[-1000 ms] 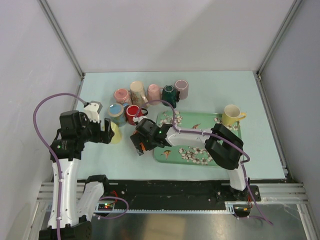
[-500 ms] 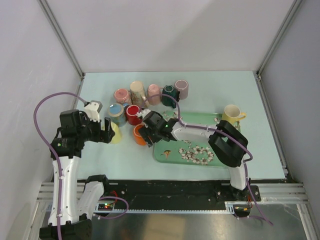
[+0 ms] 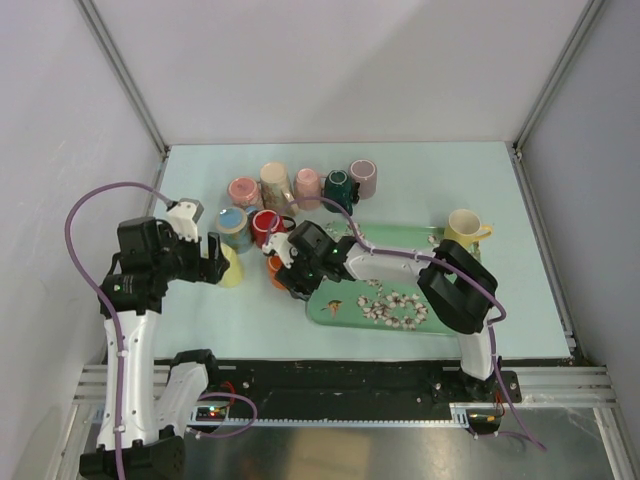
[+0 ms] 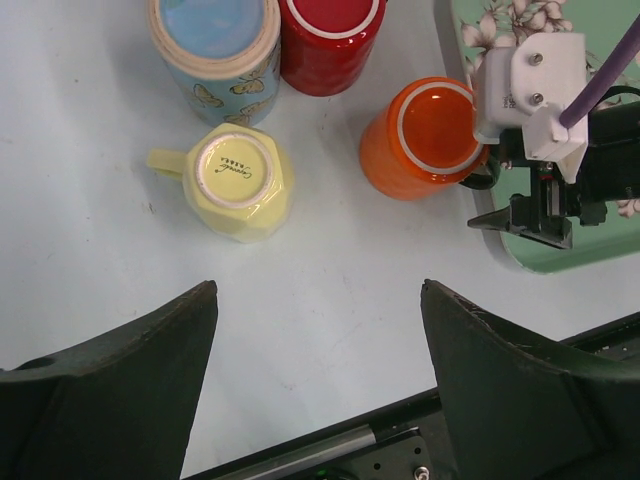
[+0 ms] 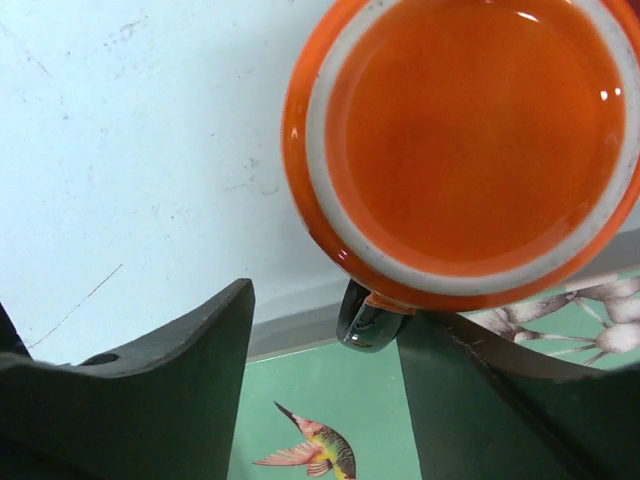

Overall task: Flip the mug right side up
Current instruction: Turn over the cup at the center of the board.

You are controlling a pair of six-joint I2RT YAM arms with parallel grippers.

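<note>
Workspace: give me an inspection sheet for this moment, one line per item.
Surface: pale blue table, faint scuffs, no spills.
Job's things: orange ceramic mug, base up, beside the green floral tray.
Clutter: yellow faceted mug, base up; blue butterfly mug; red mug; row of five mugs at the back; pale yellow mug, upright, far right.
Grippers: left gripper open, empty; right gripper open, the orange mug's handle between its jaws.
Cables: purple cable looped off the left arm; another on the right wrist.
Surroundings: grey enclosure walls, metal corner posts.
</note>
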